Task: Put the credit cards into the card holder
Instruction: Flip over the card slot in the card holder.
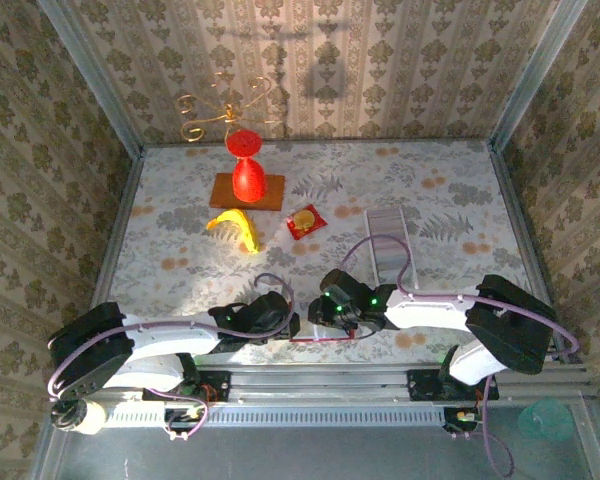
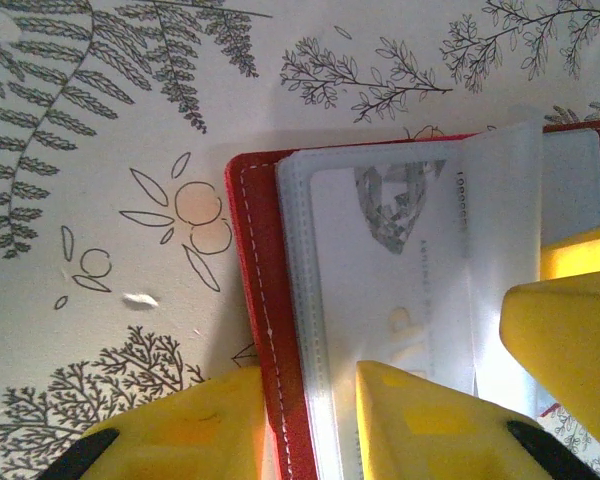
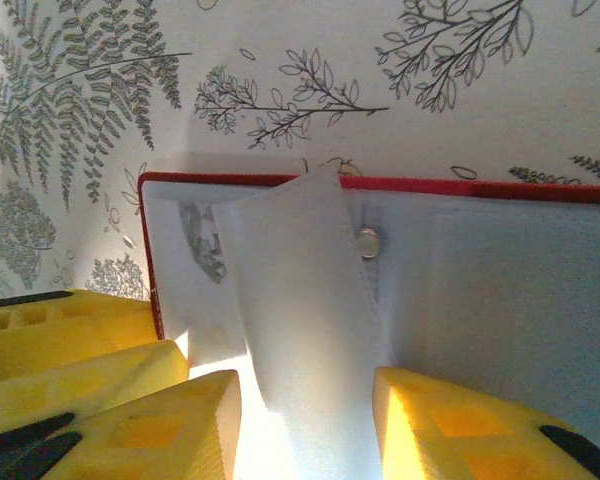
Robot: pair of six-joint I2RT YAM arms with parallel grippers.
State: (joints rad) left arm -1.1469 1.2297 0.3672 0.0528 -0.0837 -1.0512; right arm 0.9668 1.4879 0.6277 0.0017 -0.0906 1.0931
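Seemingly left jaws pinch stitched card holder [image 2: 252, 300]; right jaws, its translucent sleeve [image 3: 300, 300].

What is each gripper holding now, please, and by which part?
The right gripper seems to hold a clear sleeve, lifted by its free end. The left gripper straddles the red edge of the card holder; a grip there cannot be told.

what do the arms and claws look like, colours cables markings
Left arm and right arm: white links, bulky black joints, a purple cable looping along each. Small green lights glow near the right wrist. Left claw and right claw have black bodies and chunky yellow fingers with recessed squares and black strips.
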